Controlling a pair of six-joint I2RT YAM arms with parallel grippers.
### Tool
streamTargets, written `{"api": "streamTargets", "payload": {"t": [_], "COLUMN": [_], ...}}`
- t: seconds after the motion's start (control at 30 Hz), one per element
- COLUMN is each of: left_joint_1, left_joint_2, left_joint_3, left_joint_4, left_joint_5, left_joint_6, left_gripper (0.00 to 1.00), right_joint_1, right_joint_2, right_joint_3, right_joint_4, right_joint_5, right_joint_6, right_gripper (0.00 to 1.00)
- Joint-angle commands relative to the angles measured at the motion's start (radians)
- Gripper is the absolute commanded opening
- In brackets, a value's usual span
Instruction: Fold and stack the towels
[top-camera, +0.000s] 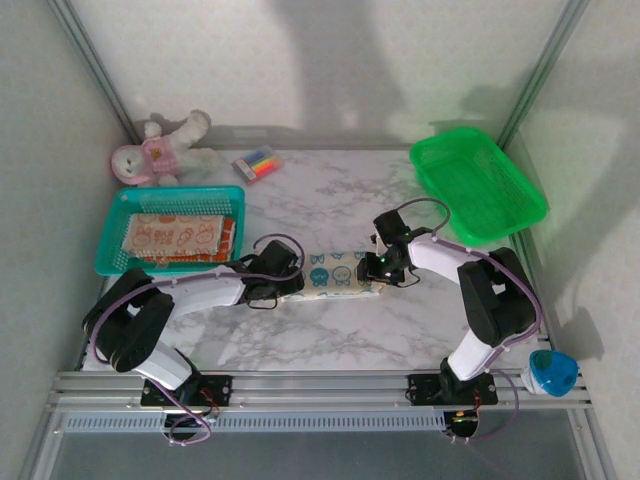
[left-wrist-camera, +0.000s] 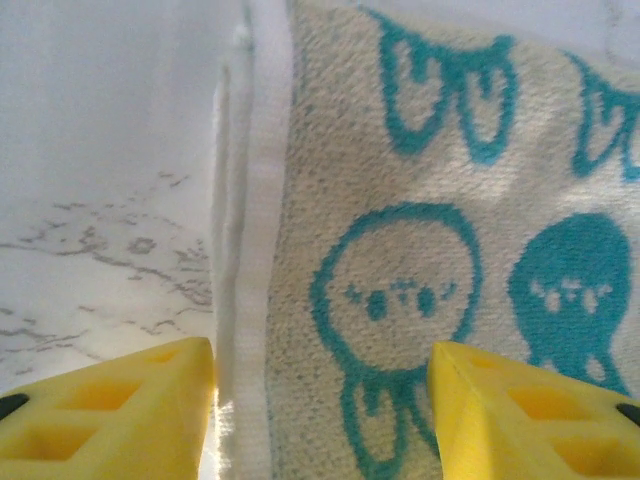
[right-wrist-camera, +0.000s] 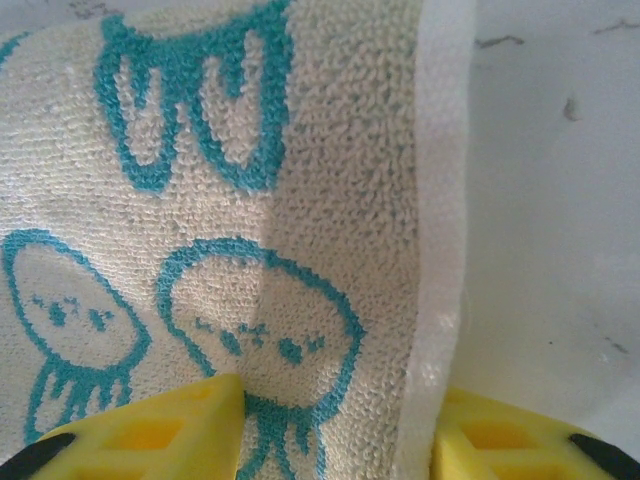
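A white towel (top-camera: 335, 272) with blue cartoon prints lies folded into a narrow strip on the marble table, mid-way between the arms. My left gripper (top-camera: 290, 285) is down at its left end. In the left wrist view the yellow fingers (left-wrist-camera: 110, 410) stand apart, astride the towel's (left-wrist-camera: 400, 250) white hem; the left gripper (left-wrist-camera: 320, 420) is open. My right gripper (top-camera: 378, 268) is at the right end. Its fingers (right-wrist-camera: 150, 440) straddle the towel's (right-wrist-camera: 250, 200) hem the same way, and the right gripper (right-wrist-camera: 335, 430) is open. A peach towel (top-camera: 165, 235) lies on an orange one (top-camera: 228, 238) in the teal basket (top-camera: 112, 235).
A green basket (top-camera: 520, 205) stands at the back right. A pink-and-white plush toy (top-camera: 160, 150) and a pack of markers (top-camera: 257, 163) sit at the back left. A blue-and-white object (top-camera: 550, 372) is beside the right arm's base.
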Motion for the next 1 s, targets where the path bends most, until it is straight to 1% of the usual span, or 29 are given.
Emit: {"api": "streamTargets", "payload": {"t": [0.0, 0.07, 0.27, 0.43, 0.6, 0.7, 0.8, 0.9, 0.97], "left_joint_1": [0.007, 0.007, 0.007, 0.005, 0.000, -0.001, -0.009, -0.018, -0.025], "left_joint_2": [0.016, 0.039, 0.086, 0.076, 0.052, 0.075, 0.097, 0.113, 0.132], "left_joint_3": [0.038, 0.041, 0.044, 0.060, 0.095, 0.098, 0.086, 0.085, 0.093], "left_joint_4": [-0.022, -0.016, -0.043, -0.083, -0.149, -0.140, -0.095, -0.066, -0.069], "left_joint_5": [-0.027, -0.016, -0.034, -0.053, -0.108, -0.085, -0.047, -0.033, -0.033], "left_joint_6": [0.032, 0.031, 0.022, 0.026, 0.035, 0.043, 0.035, 0.028, 0.030], "left_gripper": [0.57, 0.57, 0.56, 0.57, 0.59, 0.59, 0.59, 0.59, 0.56], "right_joint_1": [0.008, 0.008, 0.008, 0.008, 0.008, 0.008, 0.008, 0.008, 0.007], "right_joint_2": [0.017, 0.013, 0.012, 0.014, 0.016, 0.018, 0.017, 0.014, 0.013], "right_joint_3": [-0.021, -0.023, -0.028, -0.030, -0.031, -0.030, -0.032, -0.036, -0.039], "right_joint_4": [-0.003, -0.002, 0.002, 0.005, 0.007, 0.011, 0.012, 0.011, 0.014], "right_joint_5": [0.008, 0.009, 0.006, 0.004, 0.003, -0.002, -0.002, -0.001, -0.003], "right_joint_6": [0.017, 0.017, 0.021, 0.023, 0.023, 0.028, 0.029, 0.030, 0.032], "right_gripper": [0.44, 0.44, 0.44, 0.45, 0.44, 0.44, 0.45, 0.45, 0.45]}}
